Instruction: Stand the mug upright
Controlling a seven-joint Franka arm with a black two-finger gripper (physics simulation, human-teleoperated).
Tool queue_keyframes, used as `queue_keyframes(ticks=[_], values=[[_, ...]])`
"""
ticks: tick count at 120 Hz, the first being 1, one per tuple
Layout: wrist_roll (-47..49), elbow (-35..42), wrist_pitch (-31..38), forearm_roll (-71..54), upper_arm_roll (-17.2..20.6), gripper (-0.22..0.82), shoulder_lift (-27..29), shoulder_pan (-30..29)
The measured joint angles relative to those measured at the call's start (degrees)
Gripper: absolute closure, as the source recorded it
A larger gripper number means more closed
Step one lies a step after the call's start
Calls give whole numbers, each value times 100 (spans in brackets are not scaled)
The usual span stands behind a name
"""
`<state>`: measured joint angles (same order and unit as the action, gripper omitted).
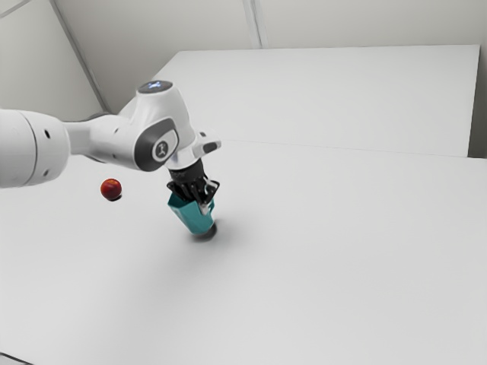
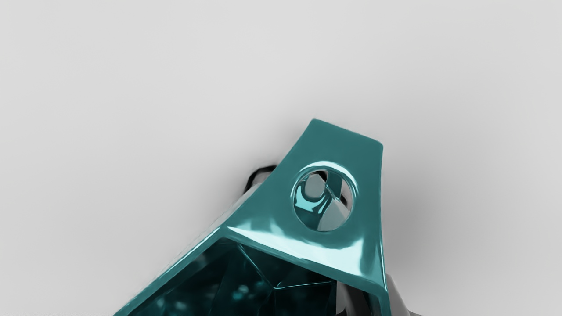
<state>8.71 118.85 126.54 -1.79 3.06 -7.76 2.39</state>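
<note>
Two fingers (image 2: 261, 179) of my pincer (image 1: 204, 204) look closed around the handle (image 2: 336, 145), one from each side; through the hole I can see grey tips flanking its far part. I read that as a grasp on the mug (image 1: 192, 216), not loose contact. The mug sits directly beneath the hand, its mouth facing up toward me and its narrower base down toward the bench (image 1: 327, 266). In the exterior view its top leans toward the left, but that camera looks down at a slant, so I can't say how much of the lean is real. A dark patch (image 1: 207, 235) lies at the base, and I can't tell whether it is a contact shadow or a thin gap. Farther out, well apart toward the exterior view's left, a red ball (image 1: 111, 188) rests out of the way.

I'd judge this to be about the upright pose itself: either the mug is held just short of standing flat, or it already stands and merely has the grip on it. Both call for checking the base before I loosen anything, because letting go over a lifted edge could tip it.
</note>
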Motion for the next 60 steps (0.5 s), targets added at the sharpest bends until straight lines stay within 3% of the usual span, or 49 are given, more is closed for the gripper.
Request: queue_keyframes(ticks=[57, 60], values=[[438, 8, 45, 2, 10, 78, -281, -2], [445, 9, 42, 12, 10, 73, -282, -2]])
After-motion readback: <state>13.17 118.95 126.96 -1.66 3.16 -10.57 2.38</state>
